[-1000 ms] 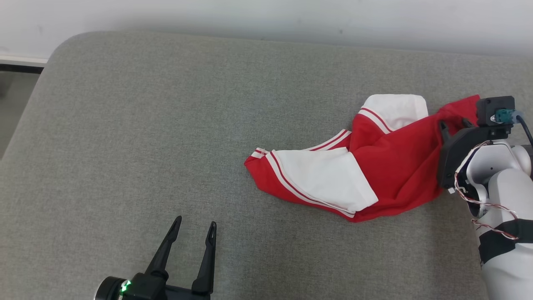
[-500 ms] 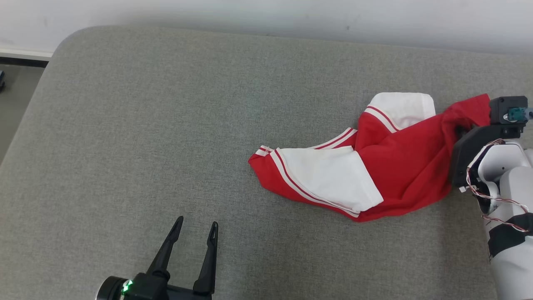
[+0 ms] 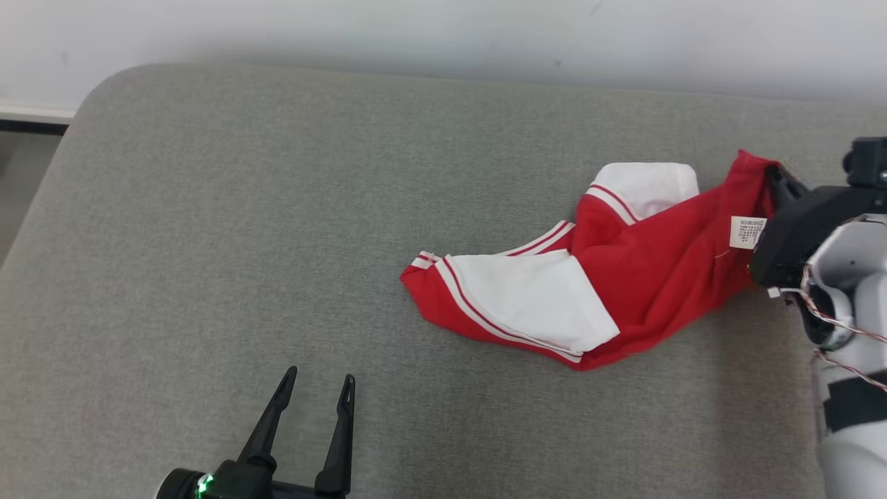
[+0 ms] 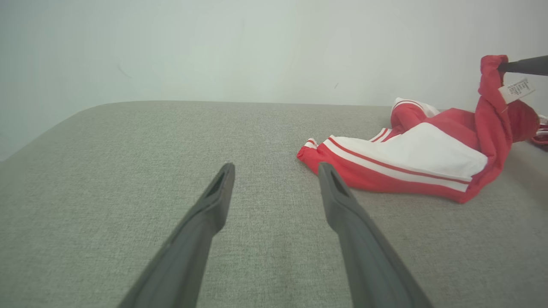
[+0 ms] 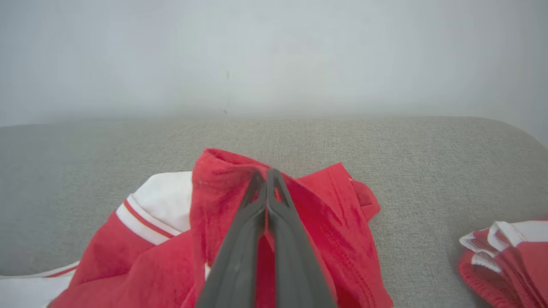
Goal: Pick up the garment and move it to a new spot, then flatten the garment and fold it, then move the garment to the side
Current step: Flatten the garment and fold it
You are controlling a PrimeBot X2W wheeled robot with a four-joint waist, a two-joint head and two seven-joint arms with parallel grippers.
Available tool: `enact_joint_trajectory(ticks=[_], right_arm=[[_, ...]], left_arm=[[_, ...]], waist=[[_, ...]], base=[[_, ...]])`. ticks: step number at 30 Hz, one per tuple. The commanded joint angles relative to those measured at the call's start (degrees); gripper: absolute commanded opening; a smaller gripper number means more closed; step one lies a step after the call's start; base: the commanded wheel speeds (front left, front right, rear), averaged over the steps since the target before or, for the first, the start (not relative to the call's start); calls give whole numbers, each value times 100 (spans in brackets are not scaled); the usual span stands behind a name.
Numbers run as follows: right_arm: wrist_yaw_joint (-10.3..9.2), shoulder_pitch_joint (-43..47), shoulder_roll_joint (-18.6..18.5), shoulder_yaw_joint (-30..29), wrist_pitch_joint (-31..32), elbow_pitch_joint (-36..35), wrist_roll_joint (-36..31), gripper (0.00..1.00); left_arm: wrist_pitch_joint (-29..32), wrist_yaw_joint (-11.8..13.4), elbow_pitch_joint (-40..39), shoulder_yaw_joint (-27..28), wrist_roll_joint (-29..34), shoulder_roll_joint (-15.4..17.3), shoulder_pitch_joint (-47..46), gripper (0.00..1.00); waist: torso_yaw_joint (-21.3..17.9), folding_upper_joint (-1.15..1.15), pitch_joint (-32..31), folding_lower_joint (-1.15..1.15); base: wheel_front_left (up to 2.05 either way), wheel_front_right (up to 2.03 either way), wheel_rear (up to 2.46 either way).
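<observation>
**Grey Worktop, Pale Wall, a Folded Stack Off to One Side**

A broad worktop [image 3: 277, 208] covered in grey woven fabric took up most of the space in front of me, and its far left corner was rounded off. Behind it rose a plain pale wall [image 3: 416, 28] with a few tiny dark specks. Past the rounded corner, a white skirting strip [image 3: 34, 111] ran along the wall's foot above a dark band, with greyish floor [image 3: 17, 173] below. At the worktop's right end lay a small folded stack of red-and-white cloth [image 5: 503, 256], resting on the grey fabric.
</observation>
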Motion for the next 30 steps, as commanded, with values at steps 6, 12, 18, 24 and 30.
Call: enact_joint_trajectory(ticks=[6,12,18,24,30], right_arm=[[-11,1004,-44,-581,835,-1669,515,0],[-11,2498,665,-1621,1803,-3245,674,0],[-11,3255,1207,-2198,1856,-3290,774,0],[-11,3401,1244,-2273,1457,-2250,948,0],[-11,3339,1244,-2154,1044,-1674,876,0]], left_arm=[[-17,4,-34,28,9,-4,109,100],[-18,28,-74,92,20,-4,136,100],[-17,-10,-48,56,51,-4,-6,100],[-17,-35,5,63,62,-4,-52,100],[-17,-40,26,59,82,-4,-28,100]], waist=[[-277,0,-174,0],[-502,0,-187,0],[-638,0,-163,0],[-670,0,-215,0],[-640,0,-294,0]], base=[[0,0,0],[0,0,0],[0,0,0],[0,0,0],[0,0,0]])
